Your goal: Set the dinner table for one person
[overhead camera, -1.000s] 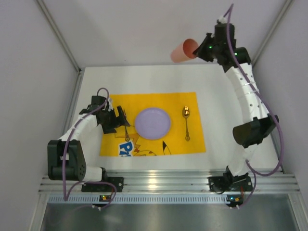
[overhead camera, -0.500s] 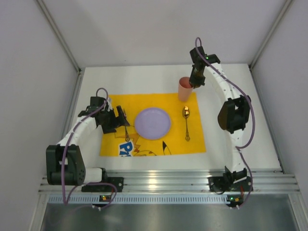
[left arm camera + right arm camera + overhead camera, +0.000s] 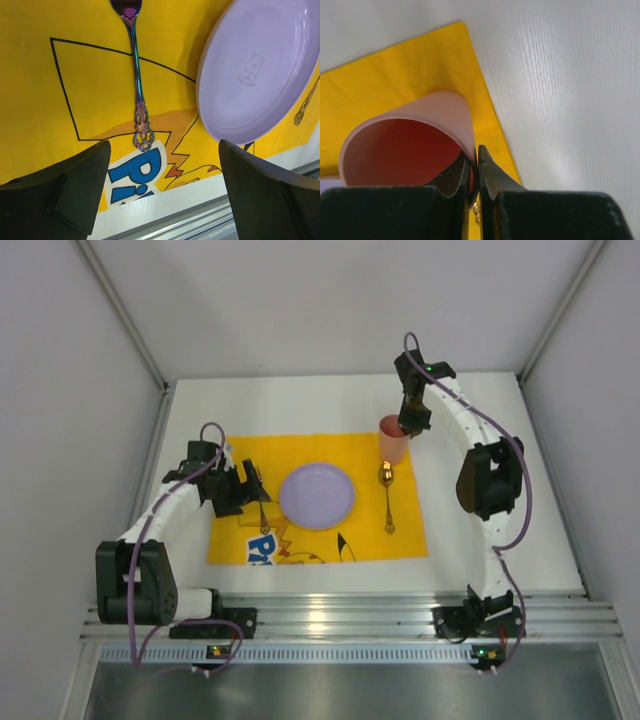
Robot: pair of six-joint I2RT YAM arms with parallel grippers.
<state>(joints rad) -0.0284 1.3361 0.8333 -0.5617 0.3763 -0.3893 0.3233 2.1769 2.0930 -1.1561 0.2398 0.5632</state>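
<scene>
The white dinner table [image 3: 470,450] spreads before both arms, bearing a yellow placemat [image 3: 400,540] with a lilac plate [image 3: 316,495] at its middle. The right gripper [image 3: 476,156] is clamped on the rim of a pink cup [image 3: 405,140] at the mat's far right corner; the left gripper [image 3: 165,150] hangs spread wide over an iridescent utensil [image 3: 137,90], grasping nothing.

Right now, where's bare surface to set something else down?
Free: white table beyond the far edge of the placemat, and its near right corner past the spoon. Crowded: fork, left gripper and plate on the mat's left and middle; cup in the right gripper at its far right corner.
</scene>
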